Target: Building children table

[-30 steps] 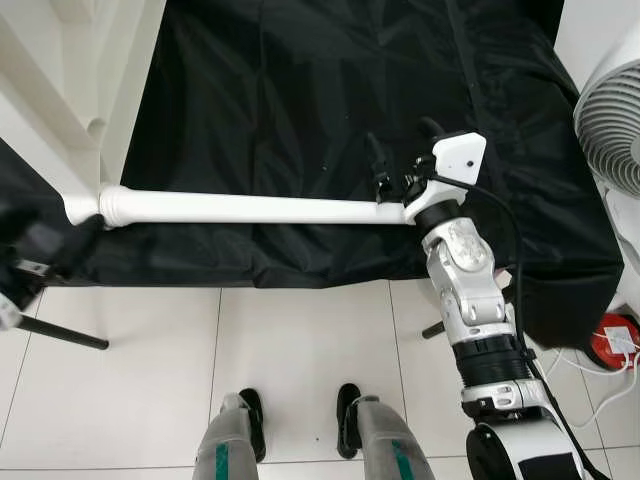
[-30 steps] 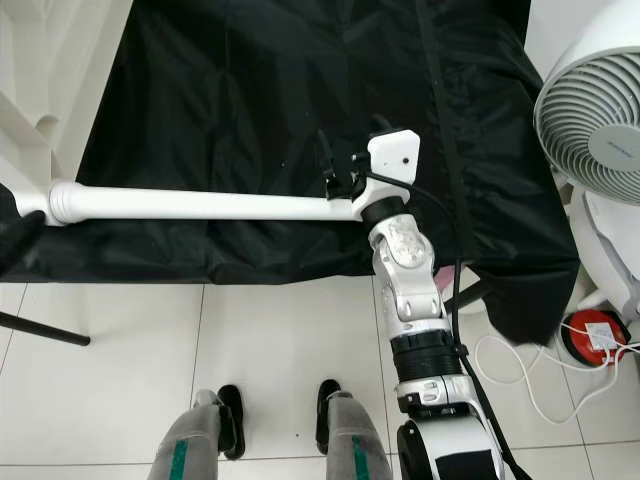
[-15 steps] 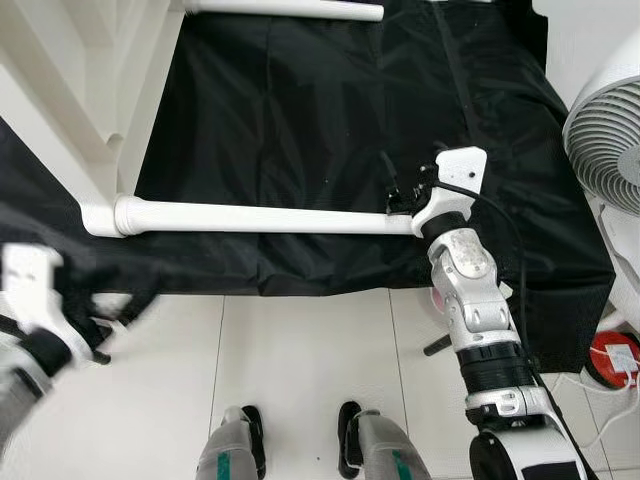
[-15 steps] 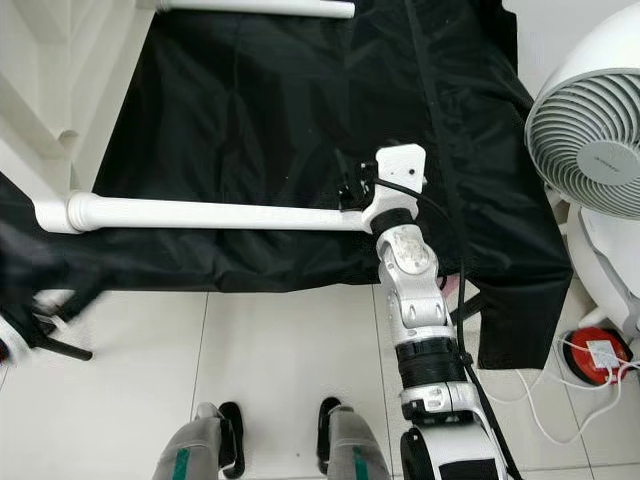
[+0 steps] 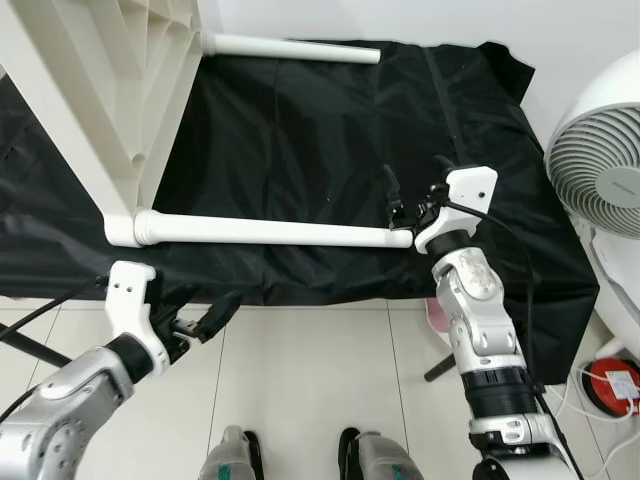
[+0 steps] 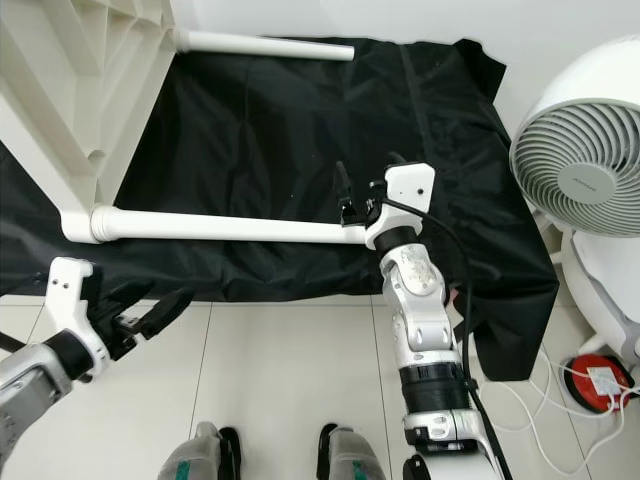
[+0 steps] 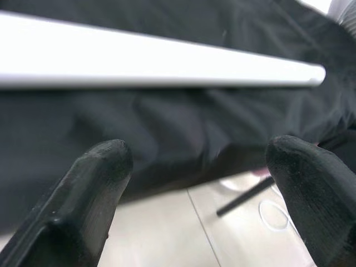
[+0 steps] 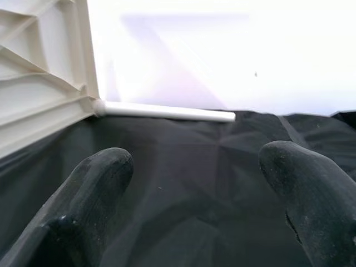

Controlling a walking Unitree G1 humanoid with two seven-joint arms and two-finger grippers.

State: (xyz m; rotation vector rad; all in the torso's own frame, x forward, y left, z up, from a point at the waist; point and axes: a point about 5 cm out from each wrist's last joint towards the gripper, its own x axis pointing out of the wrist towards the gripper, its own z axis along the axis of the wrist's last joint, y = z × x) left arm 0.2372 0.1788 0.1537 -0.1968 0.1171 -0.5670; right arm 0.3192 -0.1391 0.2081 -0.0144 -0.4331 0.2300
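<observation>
The white children's table top lies on its side at the upper left, on a black cloth. Its near white leg runs rightward from the table's corner. A far leg lies along the wall. My right gripper is open above the near leg's free end, not touching it, with nothing between its fingers. My left gripper is open over the floor, just in front of the near leg, apart from it.
A white fan stands at the right. A red device with white cables lies on the tiled floor at the lower right. A black stand leg crosses the floor at the left. My feet are near the cloth's edge.
The camera has tilted up, showing more of the table and wall. My left arm has moved from the lower left towards the near leg. My right gripper stays at the leg's end.
</observation>
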